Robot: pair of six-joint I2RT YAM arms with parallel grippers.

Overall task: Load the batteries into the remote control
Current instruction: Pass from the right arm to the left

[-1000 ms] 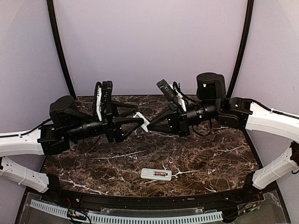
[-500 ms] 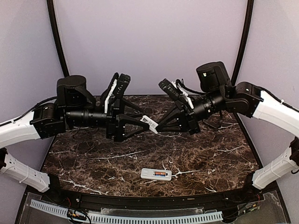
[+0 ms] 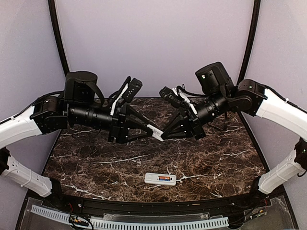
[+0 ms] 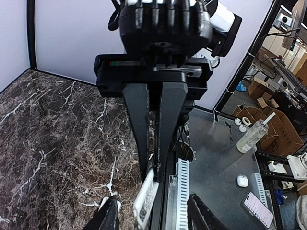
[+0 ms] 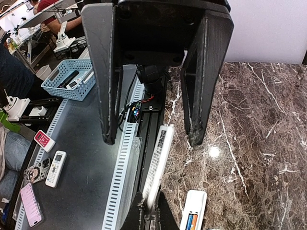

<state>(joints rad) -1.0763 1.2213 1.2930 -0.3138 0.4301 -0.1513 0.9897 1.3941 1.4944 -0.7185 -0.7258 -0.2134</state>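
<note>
The remote control (image 3: 160,179) lies back-up on the marble near the front edge. Its recess holds the batteries (image 5: 191,222), one blue and one orange, side by side. Above the table's middle, my right gripper (image 5: 151,216) is shut on one end of a small white cover piece (image 5: 159,160). My left gripper (image 4: 154,216) faces it, open. Its fingers (image 5: 108,96) stand on either side of the cover (image 4: 145,197) without touching it. In the top view the cover (image 3: 155,132) hangs between the two gripper tips.
A white slotted cable channel (image 3: 144,223) runs along the near edge, beyond the table (image 3: 216,163). Black curved posts (image 3: 60,48) rise at the back corners. A blue basket (image 5: 67,76) and phones (image 5: 29,203) lie on the bench off the table.
Both arms have moved slightly to the right in the top view. The cover has shifted slightly right and down. The left jaws have narrowed around it.
</note>
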